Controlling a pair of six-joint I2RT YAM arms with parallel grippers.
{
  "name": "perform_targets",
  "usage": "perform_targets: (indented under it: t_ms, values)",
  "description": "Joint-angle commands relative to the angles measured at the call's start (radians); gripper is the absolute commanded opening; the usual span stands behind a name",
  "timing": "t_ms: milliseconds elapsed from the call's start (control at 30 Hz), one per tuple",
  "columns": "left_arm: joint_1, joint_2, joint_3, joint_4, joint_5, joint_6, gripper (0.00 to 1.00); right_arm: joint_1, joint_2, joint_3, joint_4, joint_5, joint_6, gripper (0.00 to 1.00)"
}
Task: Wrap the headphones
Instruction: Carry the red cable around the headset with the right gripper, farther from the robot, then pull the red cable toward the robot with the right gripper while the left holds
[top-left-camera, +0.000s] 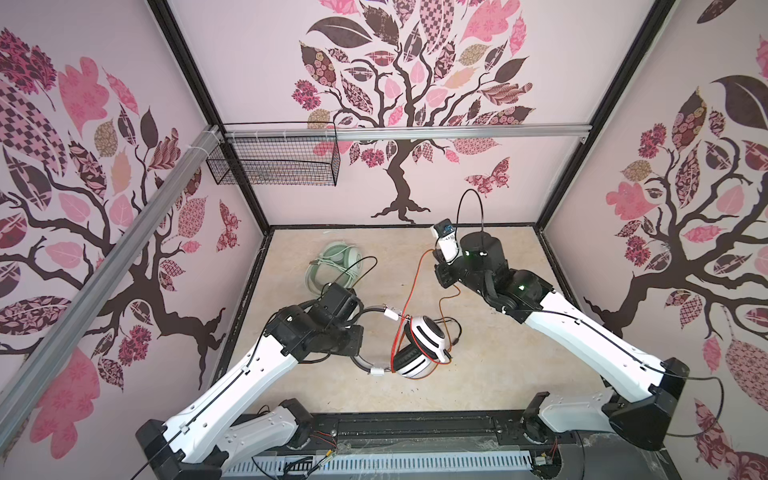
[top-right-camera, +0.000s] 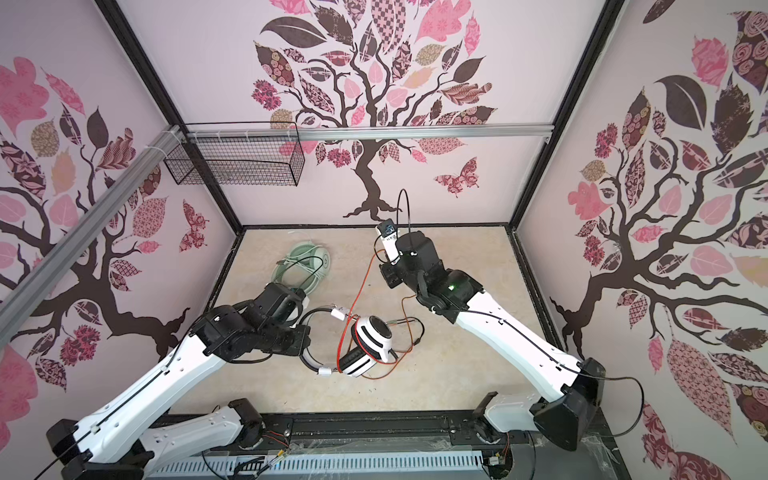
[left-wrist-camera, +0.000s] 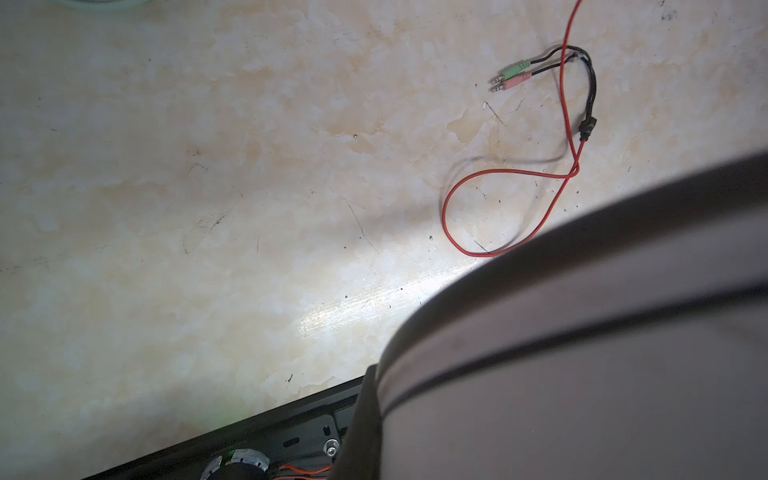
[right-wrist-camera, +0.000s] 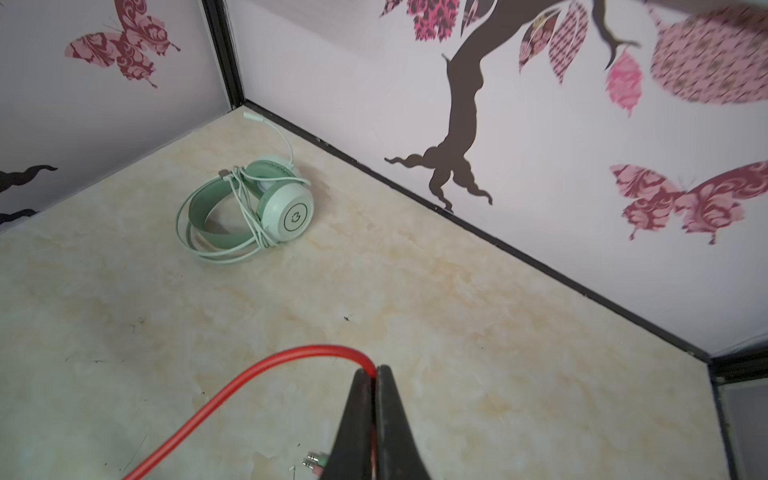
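The white headphones (top-left-camera: 424, 338) (top-right-camera: 372, 336) with black pads hang above mid-table, earcups folded together. My left gripper (top-left-camera: 358, 332) (top-right-camera: 305, 332) is shut on their headband (left-wrist-camera: 582, 332), which fills much of the left wrist view beside one dark finger (left-wrist-camera: 365, 424). The orange-red cord (top-left-camera: 409, 286) (left-wrist-camera: 498, 174) loops round the earcups and rises to my right gripper (top-left-camera: 435, 255) (right-wrist-camera: 376, 370), which is shut on it above the table. The green and pink plugs (left-wrist-camera: 511, 77) lie on the table. The mint-green headphones (top-left-camera: 336, 262) (right-wrist-camera: 266, 208) lie at the back left with their pale cord wound around them.
A black wire basket (top-left-camera: 282, 162) hangs from the aluminium rail on the back wall, left. Patterned walls close in the marble-look table (top-left-camera: 332, 390) on three sides. A black rail (top-left-camera: 415, 424) with the arm bases runs along the front edge.
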Motion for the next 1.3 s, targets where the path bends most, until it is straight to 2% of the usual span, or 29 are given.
perform_targets:
  t_ms: [0, 167, 333, 433, 500, 567, 633, 700, 767, 833, 933, 1067, 1267]
  values:
    - [-0.003, -0.041, 0.157, -0.006, -0.014, -0.038, 0.0, -0.026, -0.024, -0.11, 0.109, -0.175, 0.073, 0.0]
    - [0.03, -0.003, 0.379, -0.064, -0.092, -0.068, 0.0, -0.027, -0.015, -0.283, 0.268, -0.416, 0.149, 0.0]
    - [0.142, 0.071, 0.574, -0.063, -0.054, -0.073, 0.0, -0.027, 0.013, -0.435, 0.493, -0.656, 0.234, 0.0]
    - [0.141, 0.136, 0.664, -0.082, -0.103, -0.071, 0.0, -0.027, -0.011, -0.51, 0.598, -0.756, 0.27, 0.14]
    - [0.143, 0.167, 0.695, -0.082, -0.126, -0.068, 0.0, -0.027, -0.051, -0.547, 0.608, -0.777, 0.269, 0.3]
    - [0.144, 0.189, 0.711, -0.083, -0.145, -0.065, 0.0, -0.027, -0.112, -0.586, 0.593, -0.751, 0.257, 0.41]
    - [0.143, 0.208, 0.725, -0.086, -0.168, -0.059, 0.0, -0.027, -0.19, -0.621, 0.552, -0.697, 0.241, 0.47]
    - [0.145, 0.221, 0.734, -0.083, -0.185, -0.055, 0.0, -0.027, -0.292, -0.654, 0.485, -0.596, 0.229, 0.55]
    - [0.145, 0.232, 0.745, -0.08, -0.196, -0.051, 0.0, -0.028, -0.394, -0.691, 0.426, -0.444, 0.242, 0.65]
    - [0.144, 0.244, 0.761, -0.078, -0.201, -0.048, 0.0, -0.029, -0.468, -0.711, 0.351, -0.332, 0.25, 0.67]
    - [0.144, 0.262, 0.786, -0.078, -0.199, -0.045, 0.0, -0.028, -0.507, -0.736, 0.284, -0.326, 0.248, 0.68]
    - [0.144, 0.285, 0.829, -0.077, -0.194, -0.042, 0.0, -0.028, -0.45, -0.782, 0.305, -0.378, 0.242, 0.68]
    - [0.144, 0.308, 0.861, -0.08, -0.191, -0.036, 0.0, -0.029, -0.171, -0.719, 0.379, -0.327, 0.192, 0.69]
